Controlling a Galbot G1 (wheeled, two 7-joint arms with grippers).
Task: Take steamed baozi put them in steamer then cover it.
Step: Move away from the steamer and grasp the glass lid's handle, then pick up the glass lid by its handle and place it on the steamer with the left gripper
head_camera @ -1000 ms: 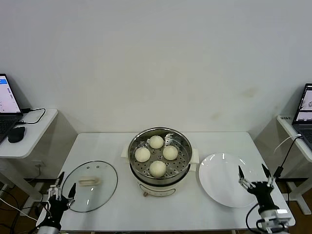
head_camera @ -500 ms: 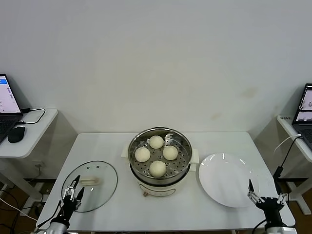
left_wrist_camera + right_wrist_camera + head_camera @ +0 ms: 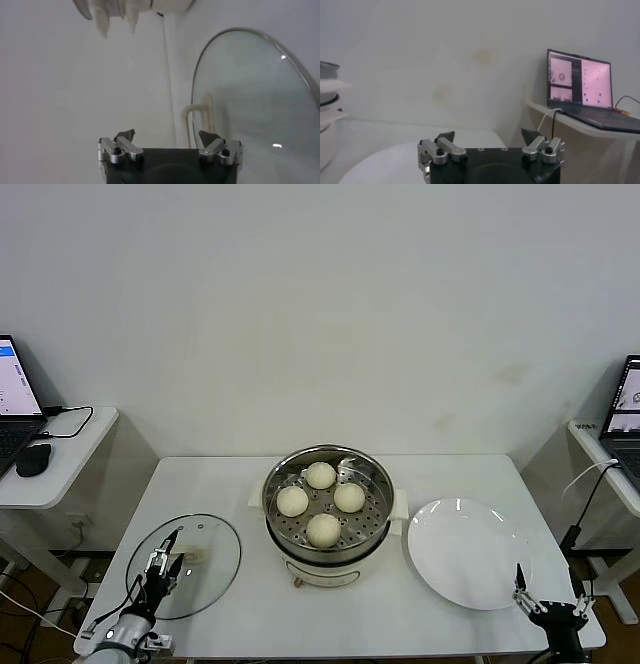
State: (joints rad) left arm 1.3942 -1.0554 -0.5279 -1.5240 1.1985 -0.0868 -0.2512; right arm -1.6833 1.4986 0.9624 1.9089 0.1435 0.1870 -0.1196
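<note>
With four buns [image 3: 322, 501] sitting in the steamer [image 3: 326, 519] at the frame's centre, my left gripper [image 3: 163, 562] hovers low, fingers apart, over the glass lid [image 3: 186, 564] lying at lower left, while my right gripper [image 3: 549, 588] waits spread wide at the lower right corner beside the white plate [image 3: 466, 552].

Plain white wall [image 3: 320, 304], white table [image 3: 330, 614], side desks with laptops [image 3: 15, 399]
</note>
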